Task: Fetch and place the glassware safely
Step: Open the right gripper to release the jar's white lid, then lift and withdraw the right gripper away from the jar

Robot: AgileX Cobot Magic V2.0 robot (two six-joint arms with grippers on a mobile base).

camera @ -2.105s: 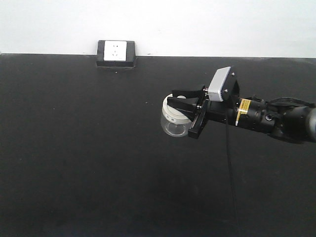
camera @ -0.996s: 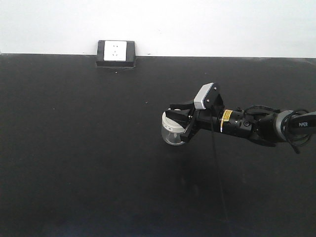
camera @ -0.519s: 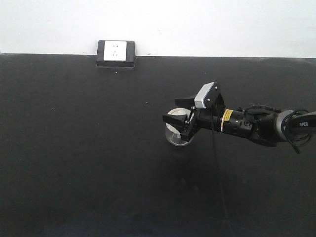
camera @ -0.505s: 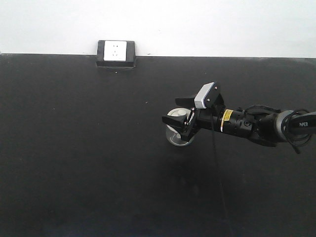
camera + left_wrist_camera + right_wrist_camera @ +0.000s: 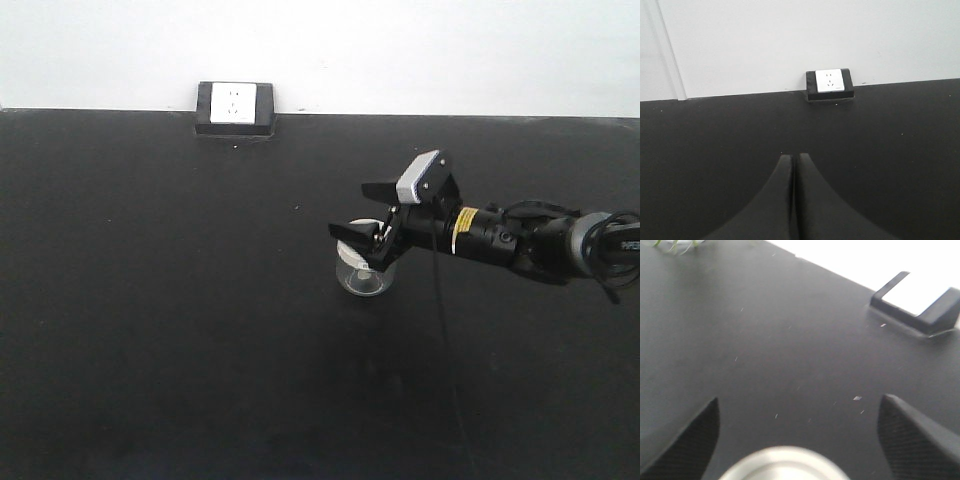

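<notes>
The glass jar (image 5: 361, 274) with its cream-white lid stands on the black table (image 5: 180, 300), right of the middle. My right gripper (image 5: 348, 208) is open just above and around the lid, with one finger (image 5: 355, 233) across the lid's top, and the jaws do not clamp the jar. In the right wrist view the blurred lid (image 5: 785, 466) lies at the bottom edge, between and behind the spread fingertips of the right gripper (image 5: 800, 400). My left gripper (image 5: 792, 157) is shut and empty over bare table; it does not show in the front view.
A white wall socket in a black frame (image 5: 235, 105) sits at the table's far edge against the white wall; it also shows in the left wrist view (image 5: 829, 83) and the right wrist view (image 5: 918, 300). A black cable (image 5: 440, 330) hangs from the right arm.
The right gripper lowered the jar to the table, opened its jaws and rose slightly up and to the right. The jar stays where it was set down.
</notes>
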